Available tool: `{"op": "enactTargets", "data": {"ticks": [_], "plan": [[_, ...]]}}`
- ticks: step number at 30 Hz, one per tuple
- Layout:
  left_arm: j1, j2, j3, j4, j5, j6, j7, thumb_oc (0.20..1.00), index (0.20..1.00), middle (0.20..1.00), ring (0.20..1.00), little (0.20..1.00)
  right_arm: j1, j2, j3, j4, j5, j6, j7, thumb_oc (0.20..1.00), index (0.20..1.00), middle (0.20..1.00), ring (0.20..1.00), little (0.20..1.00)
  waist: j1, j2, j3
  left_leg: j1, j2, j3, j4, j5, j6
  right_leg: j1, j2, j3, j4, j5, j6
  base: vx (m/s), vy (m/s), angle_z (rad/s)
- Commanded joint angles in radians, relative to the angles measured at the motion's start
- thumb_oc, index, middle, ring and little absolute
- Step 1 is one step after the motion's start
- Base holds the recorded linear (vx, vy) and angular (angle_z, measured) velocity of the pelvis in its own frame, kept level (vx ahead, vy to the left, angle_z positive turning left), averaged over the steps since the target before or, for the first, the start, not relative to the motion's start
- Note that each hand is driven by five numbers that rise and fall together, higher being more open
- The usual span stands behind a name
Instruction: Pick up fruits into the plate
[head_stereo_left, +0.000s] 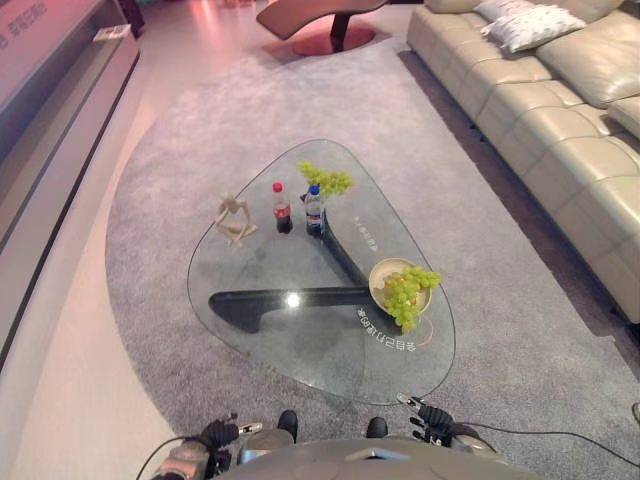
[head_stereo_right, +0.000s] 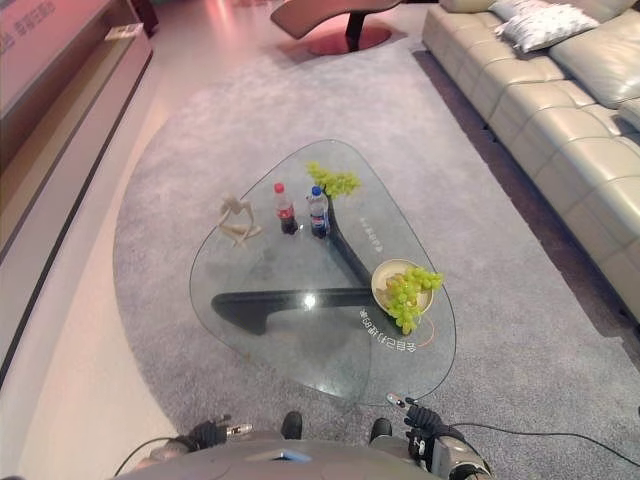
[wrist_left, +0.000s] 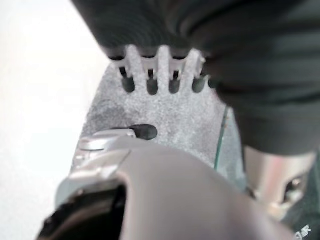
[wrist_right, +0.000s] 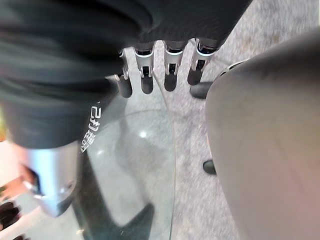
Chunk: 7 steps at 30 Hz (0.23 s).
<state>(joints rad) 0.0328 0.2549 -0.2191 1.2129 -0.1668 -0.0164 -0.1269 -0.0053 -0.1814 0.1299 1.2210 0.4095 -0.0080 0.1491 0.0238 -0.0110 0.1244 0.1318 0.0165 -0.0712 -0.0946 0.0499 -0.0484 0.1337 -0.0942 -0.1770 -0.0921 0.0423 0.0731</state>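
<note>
**Grapes: one bunch on the plate, one bunch at the far end of the table**

Grapes (head_stereo_left: 408, 290), a pale green bunch, lie across the cream plate (head_stereo_left: 382, 272) near the right edge of the glass table (head_stereo_left: 260, 345), some trailing over the plate's near rim. A second green bunch (head_stereo_left: 327, 179) sits at the table's far end, just behind a blue-capped Pepsi bottle (head_stereo_left: 314, 210) and a dark cola bottle (head_stereo_left: 282, 207). A beige figurine (head_stereo_left: 234, 219) stands to their left.

Head views show both hands low, at the table's near edge, holding nothing: left hand (head_stereo_left: 218, 434) and right hand (head_stereo_left: 432, 420). The wrist views add finger detail: the left hand's fingers (wrist_left: 151, 80) and the right's (wrist_right: 170, 67) hang straight and slightly apart; the right thumb appears hidden.

The table has a dark base and stands on a round grey rug (head_stereo_left: 160, 200). A beige leather sofa (head_stereo_left: 560, 110) with a patterned cushion (head_stereo_left: 530, 25) runs along the right; a low cabinet (head_stereo_left: 50, 110) lines the left.
</note>
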Motion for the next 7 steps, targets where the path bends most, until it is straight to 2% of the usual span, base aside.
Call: {"op": "enactTargets", "data": {"ticks": [1, 3, 7], "plan": [[-0.034, -0.029, 0.011, 0.065, -0.024, 0.015, -0.031, 1.0, 1.0, 1.0, 1.0, 1.0, -0.006, -0.021, 0.009, 0.062, -0.046, 0.05, 0.009, 1.0, 1.0, 1.0, 1.0, 1.0, -0.001, 0.021, 0.0, 0.041, -0.059, 0.108, 0.012, -0.128, 0.049, -0.002, 0.019, 0.015, 0.069, -0.071, 0.005, 0.0, 0.051, -0.16], [-0.033, -0.033, 0.013, 0.062, -0.036, 0.028, -0.032, 1.0, 1.0, 1.0, 1.0, 1.0, 0.002, -0.023, 0.005, 0.073, -0.058, 0.074, 0.006, 1.0, 1.0, 1.0, 1.0, 1.0, -0.004, 0.024, -0.007, 0.047, -0.058, 0.111, 0.012, -0.131, 0.051, 0.005, 0.019, 0.017, 0.066, -0.071, 0.004, 0.0, 0.033, -0.1], [-0.034, -0.037, 0.002, 0.052, -0.051, 0.039, -0.021, 1.0, 1.0, 1.0, 1.0, 1.0, 0.006, -0.033, 0.014, 0.071, -0.087, 0.072, 0.005, 1.0, 1.0, 1.0, 1.0, 1.0, -0.01, 0.025, -0.014, 0.054, -0.058, 0.113, 0.011, -0.135, 0.055, 0.01, 0.02, 0.025, 0.062, -0.071, 0.003, -0.02, 0.012, -0.06]]}}
